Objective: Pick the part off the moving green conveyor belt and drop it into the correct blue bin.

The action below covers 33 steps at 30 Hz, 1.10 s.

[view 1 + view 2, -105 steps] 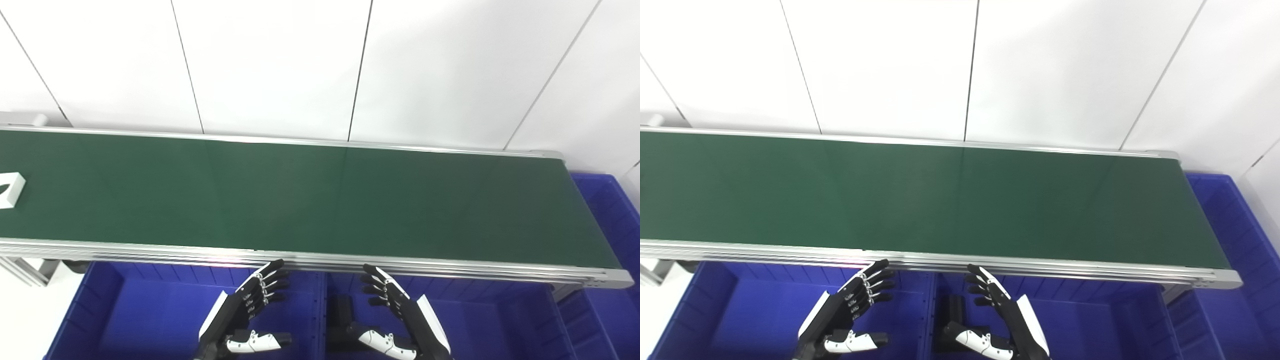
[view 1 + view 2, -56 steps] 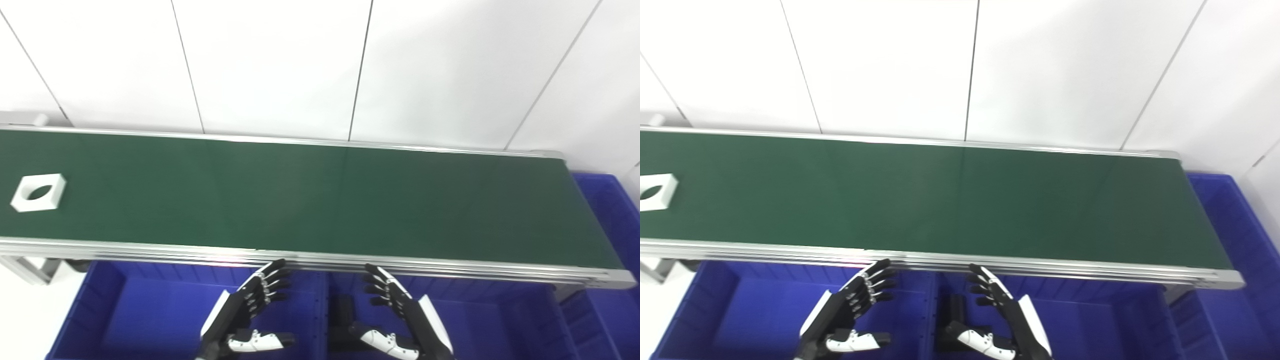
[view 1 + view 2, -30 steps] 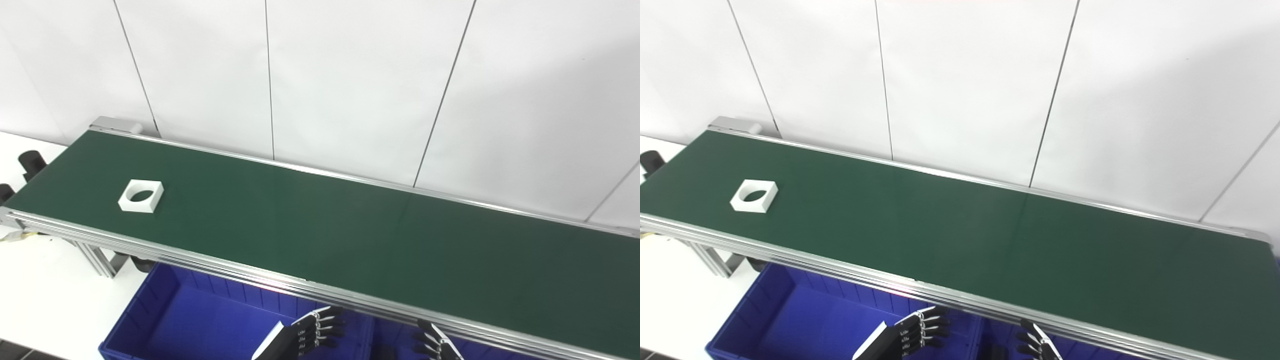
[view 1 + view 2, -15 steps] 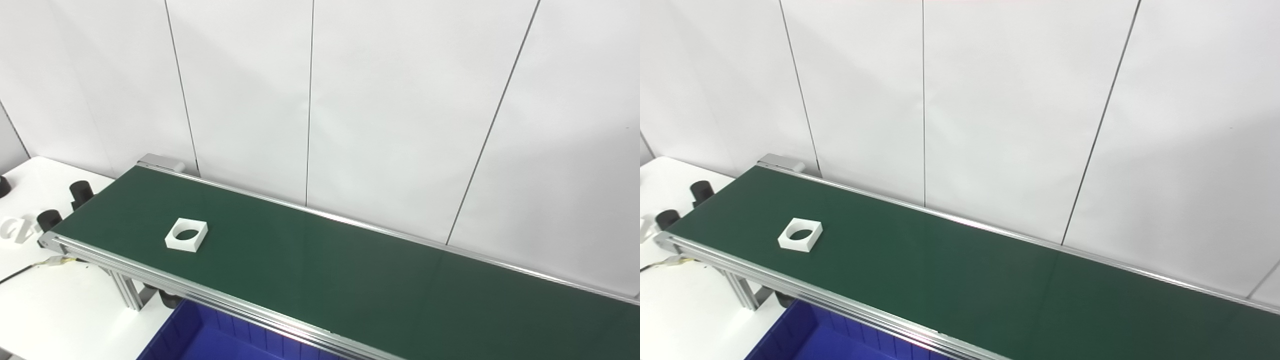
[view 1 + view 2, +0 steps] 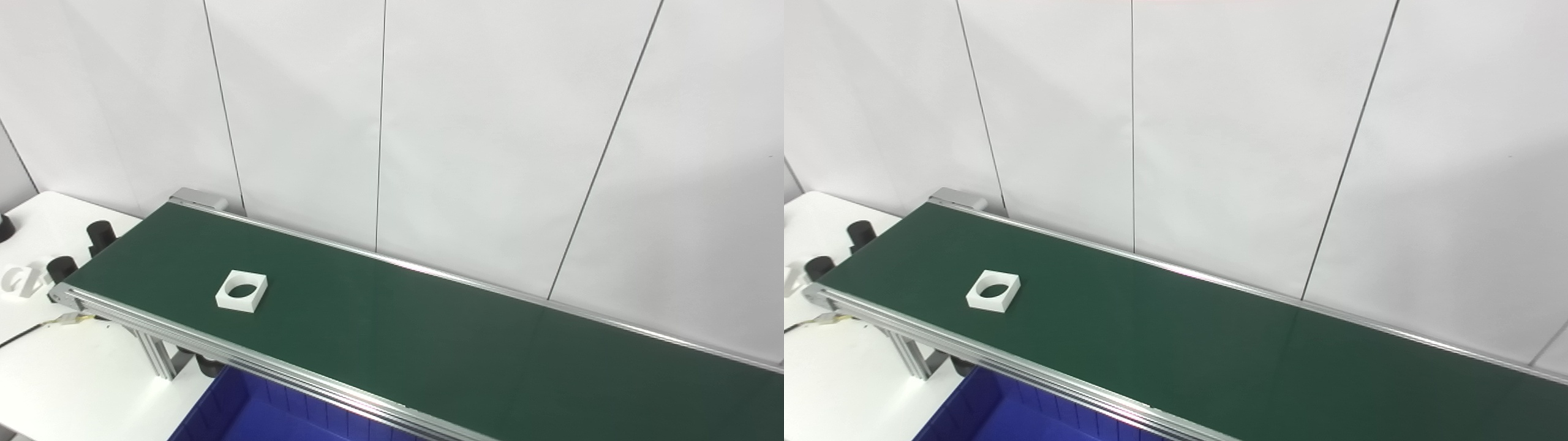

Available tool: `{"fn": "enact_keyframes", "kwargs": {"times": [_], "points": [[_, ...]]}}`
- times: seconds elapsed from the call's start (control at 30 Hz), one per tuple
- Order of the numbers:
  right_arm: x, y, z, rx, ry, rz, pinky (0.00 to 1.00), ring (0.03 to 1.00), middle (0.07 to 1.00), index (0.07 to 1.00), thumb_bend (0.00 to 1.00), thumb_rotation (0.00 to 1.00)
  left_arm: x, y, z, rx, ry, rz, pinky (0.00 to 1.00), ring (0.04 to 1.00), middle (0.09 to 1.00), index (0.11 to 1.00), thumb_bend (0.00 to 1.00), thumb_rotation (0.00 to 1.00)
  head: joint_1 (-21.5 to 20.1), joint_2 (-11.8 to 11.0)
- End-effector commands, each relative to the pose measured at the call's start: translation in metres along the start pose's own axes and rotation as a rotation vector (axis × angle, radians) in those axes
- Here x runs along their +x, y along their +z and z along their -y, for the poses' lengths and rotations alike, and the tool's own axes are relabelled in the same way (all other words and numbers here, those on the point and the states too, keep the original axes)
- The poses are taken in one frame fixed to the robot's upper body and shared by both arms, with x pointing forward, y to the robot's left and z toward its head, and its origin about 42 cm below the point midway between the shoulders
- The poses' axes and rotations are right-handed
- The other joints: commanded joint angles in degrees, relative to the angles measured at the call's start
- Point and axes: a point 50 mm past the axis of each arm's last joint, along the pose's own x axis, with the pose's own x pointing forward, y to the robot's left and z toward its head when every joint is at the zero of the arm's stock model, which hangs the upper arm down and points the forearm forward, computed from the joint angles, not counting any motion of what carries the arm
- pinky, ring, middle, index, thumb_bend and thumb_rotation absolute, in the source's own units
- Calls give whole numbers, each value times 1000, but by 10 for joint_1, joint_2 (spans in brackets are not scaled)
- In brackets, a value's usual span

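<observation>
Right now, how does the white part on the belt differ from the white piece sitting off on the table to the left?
The white part lies on the green belt; the white piece sits on the table.
The part is in full view, a square block with a round hole; the piece is cut by the frame edge.
Both are white.

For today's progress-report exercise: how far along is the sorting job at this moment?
Done: nothing yet. The white square part with a round hole lies untouched on the green conveyor belt, near its left end. In hand: nothing visible; neither hand is in view. Left: grasp the part, lift it, and drop it into a blue bin below the belt's near rail.
</observation>
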Motion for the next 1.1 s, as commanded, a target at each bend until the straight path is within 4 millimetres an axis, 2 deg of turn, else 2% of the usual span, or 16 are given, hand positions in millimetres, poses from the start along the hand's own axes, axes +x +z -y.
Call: {"fn": "enact_keyframes", "kwargs": {"times": [0.0,0.2,0.33,0.5,0.67,0.8,0.93,1.07], "points": [[5,9,2,-1,-11,49,776,824,856,936,443,173,7,14,-2,28,-17,66,703,763,797,807,1000,258,1,0],[5,10,1,6,-14,46,776,827,860,937,448,202,6,30,-7,63,-40,100,685,753,791,773,1000,335,-1,1],[5,10,0,7,-17,42,775,830,862,937,448,232,4,44,-6,67,-42,112,670,742,772,743,1000,346,0,1],[7,10,0,5,-15,48,767,826,857,937,434,224,5,67,-6,78,-79,154,641,723,750,726,983,333,-3,3],[8,10,0,7,-12,46,776,827,857,936,440,204,6,92,-8,124,-112,189,626,704,722,700,940,400,-3,2],[9,10,-1,8,-9,51,779,826,858,932,439,170,9,111,-14,142,-132,222,622,701,717,689,933,412,-5,1],[11,9,-1,1,-5,60,760,816,850,925,443,153,13,131,-20,186,-154,246,681,732,730,699,924,421,-5,-1],[13,10,-1,-3,-7,57,757,814,847,924,454,166,20,143,-24,217,-164,262,694,746,735,701,932,425,-6,-1]]}}
